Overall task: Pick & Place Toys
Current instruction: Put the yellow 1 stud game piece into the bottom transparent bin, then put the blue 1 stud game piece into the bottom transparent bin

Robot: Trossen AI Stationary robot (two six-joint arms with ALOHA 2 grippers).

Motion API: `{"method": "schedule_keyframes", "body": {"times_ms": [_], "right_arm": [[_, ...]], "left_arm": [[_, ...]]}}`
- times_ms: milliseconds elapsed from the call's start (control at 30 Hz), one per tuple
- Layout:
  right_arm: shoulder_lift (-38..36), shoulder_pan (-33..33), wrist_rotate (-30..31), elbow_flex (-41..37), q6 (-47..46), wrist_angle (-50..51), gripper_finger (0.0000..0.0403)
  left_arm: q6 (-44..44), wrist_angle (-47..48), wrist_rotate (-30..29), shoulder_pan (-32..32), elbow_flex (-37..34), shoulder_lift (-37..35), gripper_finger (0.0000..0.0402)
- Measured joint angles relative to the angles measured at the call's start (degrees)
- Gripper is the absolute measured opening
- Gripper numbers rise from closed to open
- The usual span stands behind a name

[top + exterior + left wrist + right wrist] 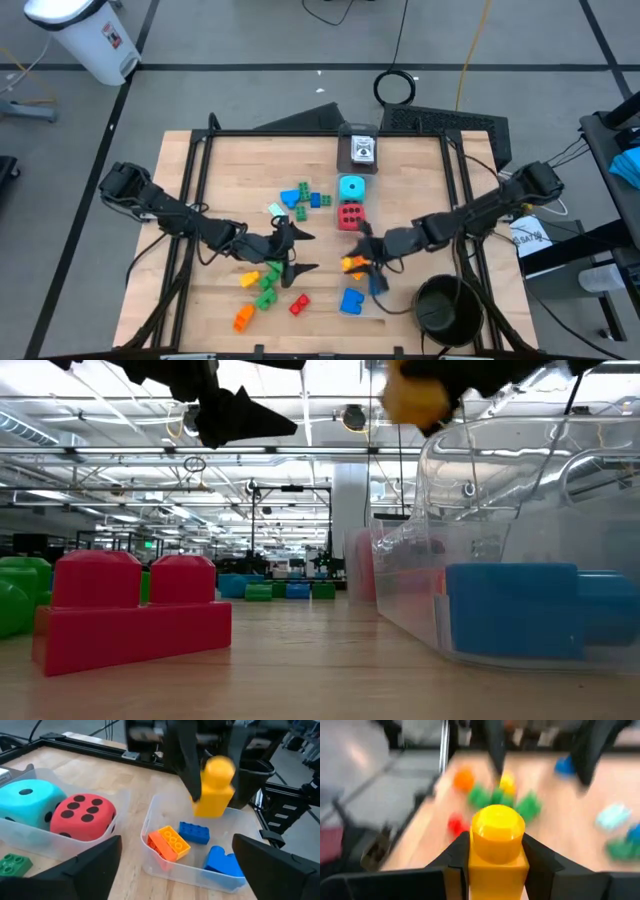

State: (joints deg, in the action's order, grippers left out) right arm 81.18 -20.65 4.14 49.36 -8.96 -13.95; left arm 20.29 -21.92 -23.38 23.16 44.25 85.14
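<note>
My right gripper (358,263) is shut on a yellow brick (214,787) with one round stud, above a clear box (150,827) that holds an orange brick (169,842) and blue bricks (194,832). My left gripper (308,251) is open and empty just left of that box, its fingers (95,865) spread wide. Loose green, yellow, orange and red bricks (268,285) lie on the table below the left gripper. A cyan die (351,187) and a red die (350,214) sit in a second clear box. My right gripper pinches the yellow brick's body (497,865) by two opposite sides between its two fingers (455,862). The fingers come from the right, pointing mostly sideways. The brick is upright, stud (220,767) up, lifted clear above the clear box.
A black round bowl (445,305) stands at the near right. Blue and green bricks (300,197) and a pale cyan brick (277,210) lie mid-table. A dark box (360,150) stands at the far edge. In the low view a red brick (130,610) lies close by.
</note>
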Motion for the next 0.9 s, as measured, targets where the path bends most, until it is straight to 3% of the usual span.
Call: {"method": "schedule_keyframes", "body": {"times_ms": [267, 567, 700, 900], "right_arm": [[1.3, -5.5, 0.0, 0.0, -4.3, 13.3, 0.0108], [2.4, -6.9, 0.1, -1.1, -4.6, 12.4, 0.0166], [2.4, -6.8, 0.2, -1.4, -6.0, 12.5, 0.0178], [2.3, -6.8, 0.2, -1.4, -6.0, 12.4, 0.0191]], "left_arm": [[1.9, 0.4, -0.5, -0.9, 0.0, 0.0, 0.0398], [8.2, 6.3, 0.5, -2.3, 0.0, -0.1, 0.0399], [16.1, 15.2, 1.6, -3.8, 0.0, -1.9, 0.0399], [33.6, 42.3, 4.1, -6.3, 0.0, -8.1, 0.0399]]}}
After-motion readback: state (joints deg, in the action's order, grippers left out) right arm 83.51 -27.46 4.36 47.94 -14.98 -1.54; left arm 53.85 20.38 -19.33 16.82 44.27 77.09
